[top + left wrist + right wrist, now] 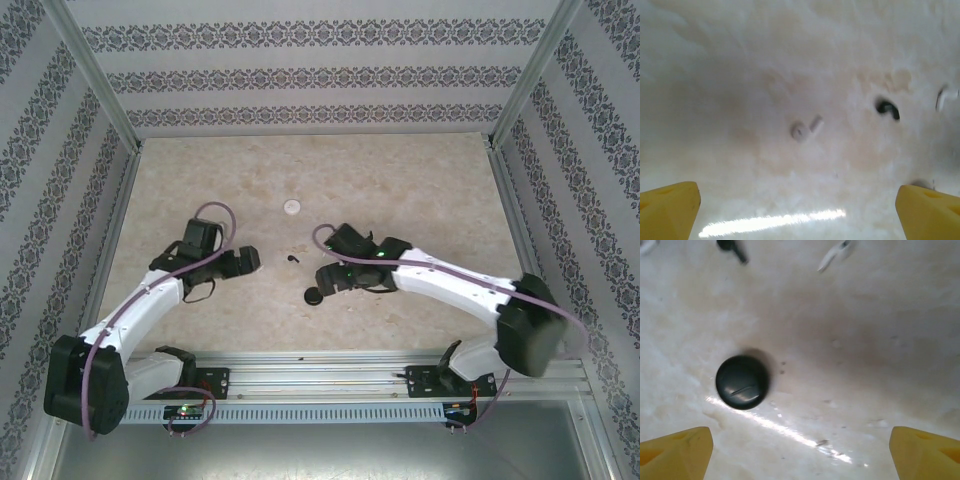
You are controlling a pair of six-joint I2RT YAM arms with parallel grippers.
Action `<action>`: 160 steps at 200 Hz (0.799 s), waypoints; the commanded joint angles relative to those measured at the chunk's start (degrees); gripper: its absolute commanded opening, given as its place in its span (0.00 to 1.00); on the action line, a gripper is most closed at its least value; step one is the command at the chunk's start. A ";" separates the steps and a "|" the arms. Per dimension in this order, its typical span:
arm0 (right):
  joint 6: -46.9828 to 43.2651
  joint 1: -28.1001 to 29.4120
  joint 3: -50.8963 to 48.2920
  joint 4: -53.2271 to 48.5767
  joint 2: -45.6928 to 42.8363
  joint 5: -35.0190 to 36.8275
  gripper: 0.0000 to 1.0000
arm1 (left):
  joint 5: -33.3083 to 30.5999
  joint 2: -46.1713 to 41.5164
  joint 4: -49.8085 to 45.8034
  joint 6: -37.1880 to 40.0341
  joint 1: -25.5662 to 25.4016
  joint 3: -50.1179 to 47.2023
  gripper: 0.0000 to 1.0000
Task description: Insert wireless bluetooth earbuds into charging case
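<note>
The right gripper [800,452] is hovering with jaws spread wide and nothing between them, the black round charging case [742,382] lying just ahead, left of their midline. The left gripper [800,215], equally spread and empty, is facing a white earbud [805,129] dead ahead, its stem slanting up-right, while a black earbud [887,107] is lying farther right.

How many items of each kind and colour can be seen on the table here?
White earbuds: 2
Black earbuds: 2
White round disc: 1
Black round disc: 1
Total: 6
</note>
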 commanded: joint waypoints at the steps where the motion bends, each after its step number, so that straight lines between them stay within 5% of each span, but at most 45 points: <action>1: 0.80 4.05 5.39 -2.47 5.79 -0.70 0.93 | -0.79 -0.26 0.78 -5.31 -1.82 -2.92 1.00; 55: -8.31 5.51 19.13 -13.35 20.96 -0.52 0.93 | -1.12 -2.04 -1.17 -2.86 -3.59 -3.61 1.00; 160: -9.33 3.41 19.86 -10.87 27.91 -6.33 0.80 | 3.64 -7.75 2.90 0.06 -3.65 -7.24 1.00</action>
